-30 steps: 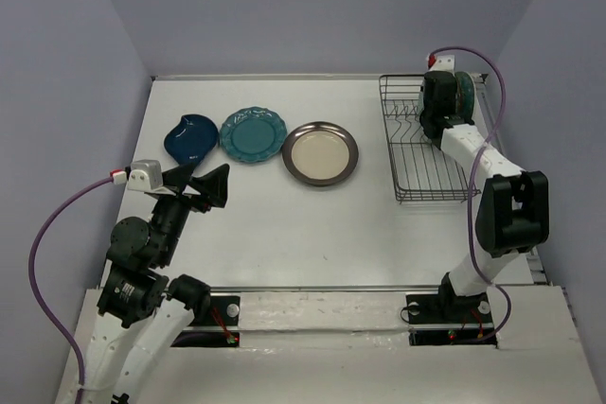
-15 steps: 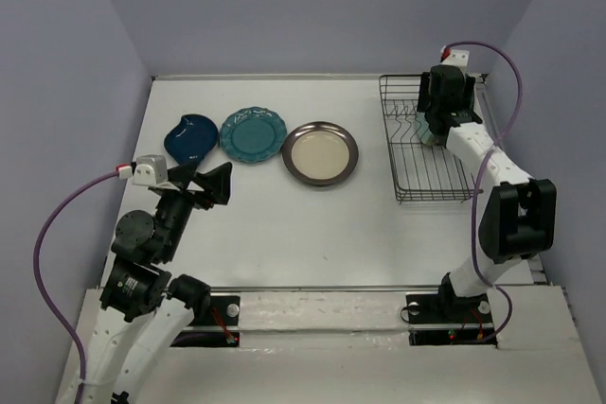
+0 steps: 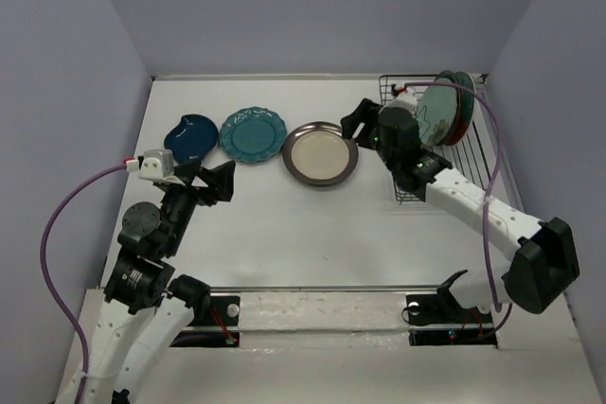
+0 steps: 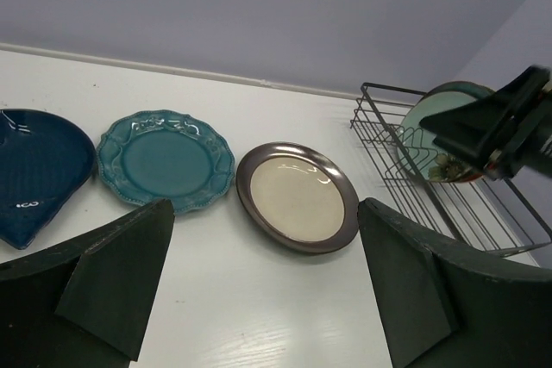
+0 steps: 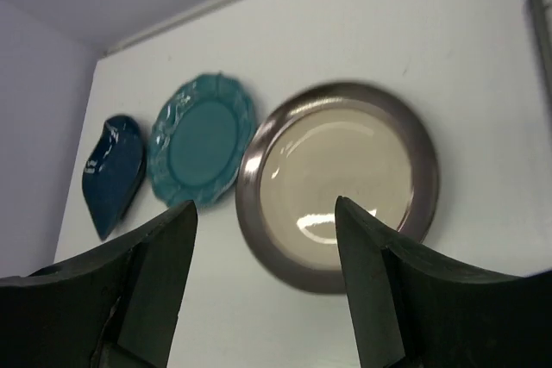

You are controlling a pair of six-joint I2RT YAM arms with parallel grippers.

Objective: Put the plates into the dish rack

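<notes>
From above, plates [image 3: 437, 113] stood in the rack [image 3: 478, 153]; the right gripper [image 3: 358, 126] hovered spread and empty beside the cream plate [image 3: 320, 152]. Left wrist: the left gripper [image 4: 267, 280] gaped empty before the teal plate [image 4: 166, 159]. Right wrist: the cream plate lay flat; a shallow pinch on its rim could slip.

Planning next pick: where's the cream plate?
In the top view, the cream plate lies flat mid-table, between the teal plate on its left and the dish rack on its right.

I see my white-shelled arms [image 3: 469, 203] with black joint housings [image 3: 540, 267], a purple cable [image 3: 44, 251] running from each white wrist camera [image 3: 156, 166], and black wedge-shaped fingers [image 4: 116, 282].
</notes>
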